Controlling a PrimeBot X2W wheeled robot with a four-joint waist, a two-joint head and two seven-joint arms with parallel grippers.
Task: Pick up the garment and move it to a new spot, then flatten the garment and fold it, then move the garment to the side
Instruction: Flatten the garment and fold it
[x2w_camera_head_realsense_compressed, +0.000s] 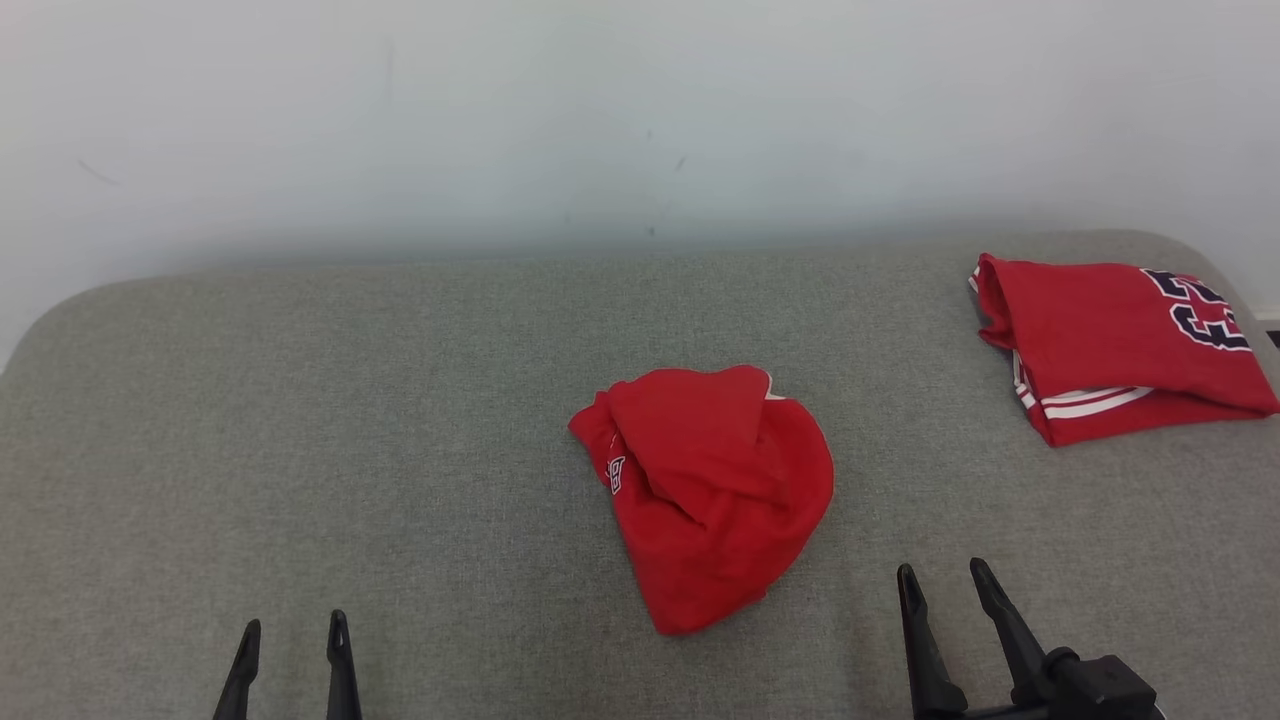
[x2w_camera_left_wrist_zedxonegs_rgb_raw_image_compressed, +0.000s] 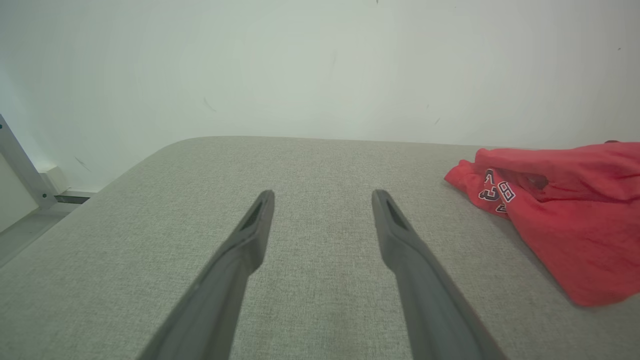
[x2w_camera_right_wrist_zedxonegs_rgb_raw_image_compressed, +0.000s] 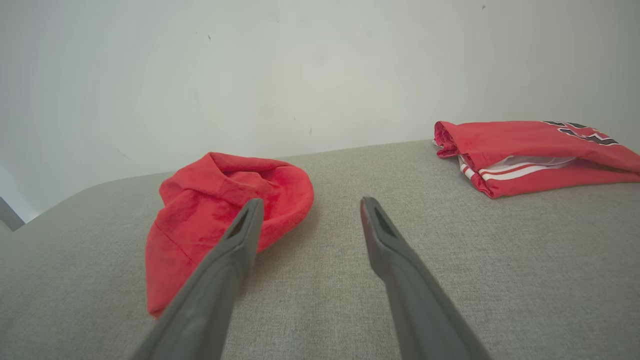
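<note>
**Grey table (x2w_camera_head_realsense_compressed: 300, 400): both jaws released, crumpled garment (x2w_camera_head_realsense_compressed: 710, 500) between them**

Grey woven fabric covers the table, which runs ahead of my 2 grippers to a pale, scuffed wall (x2w_camera_head_realsense_compressed: 600, 120). Its far corners are rounded.

My left gripper (x2w_camera_head_realsense_compressed: 294, 622) has its 2 dark fingers spread wide and holds nothing. From its wrist camera, bare fabric shows between the tips. The crumpled garment lies ahead of these jaws and off to their right, well apart from them. It is a red heap with one flap folded over the top. A small dark-and-white print sits on the edge that faces my left jaws.

My right gripper (x2w_camera_head_realsense_compressed: 943, 568) is released too, with its fingers apart and nothing in the gap. The heap lies ahead and to the left of these jaws. Its near edge is close to my inner finger but clear of it in the head view. In the right wrist view that finger crosses in front of the red cloth.

1 more piece, a folded garment (x2w_camera_head_realsense_compressed: 1100, 340), rests far ahead and to the right of my right jaws, by the table's far right corner. It is red with white stripes along one edge and dark characters outlined in white. It is well apart from the heap and from both grippers.
</note>
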